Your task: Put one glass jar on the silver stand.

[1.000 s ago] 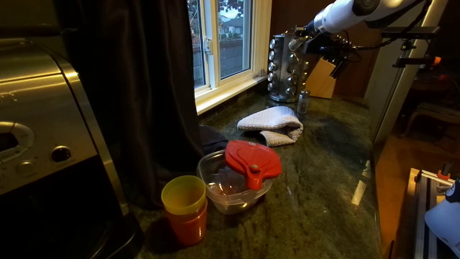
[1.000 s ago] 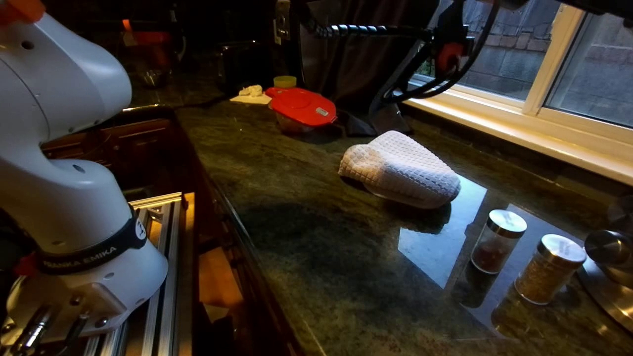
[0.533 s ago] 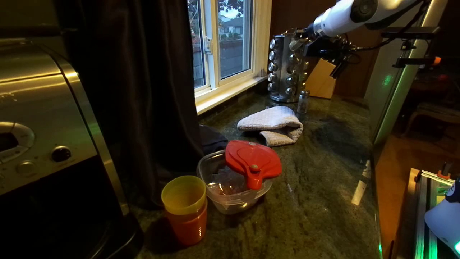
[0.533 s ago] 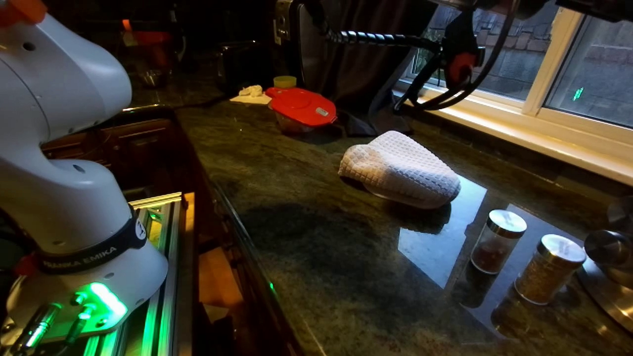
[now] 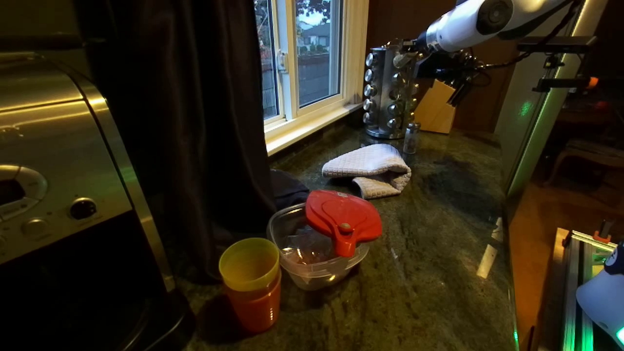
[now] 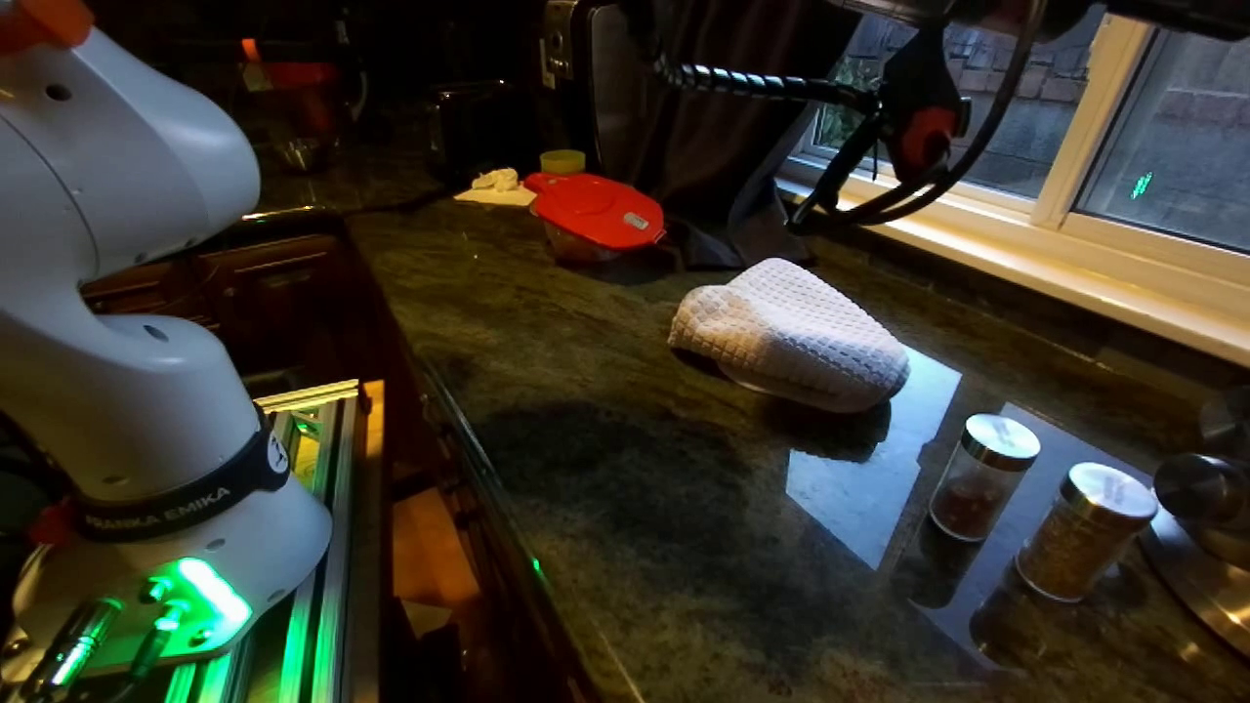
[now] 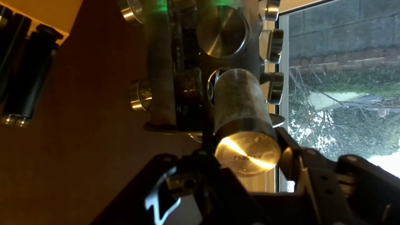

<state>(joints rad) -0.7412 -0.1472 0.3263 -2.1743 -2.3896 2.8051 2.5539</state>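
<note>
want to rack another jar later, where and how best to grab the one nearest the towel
Probably its metal lid, from straight above: the counter jar stands upright, lid on top, and racked jars in the silver stand sit lids outward.

Rounded white arm [image 6: 127, 371], black FRANKA EMIKA band [image 6: 190, 496], spiral-wrapped cable [image 6: 757, 85]

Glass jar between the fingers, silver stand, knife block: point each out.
Held glass jar [image 7: 241, 101], in the wrist view: clear glass body.
Silver stand [image 5: 382, 93], in an exterior view: bare metal wall.
Knife block [image 5: 434, 107], in an exterior view: wooden side face.
</note>
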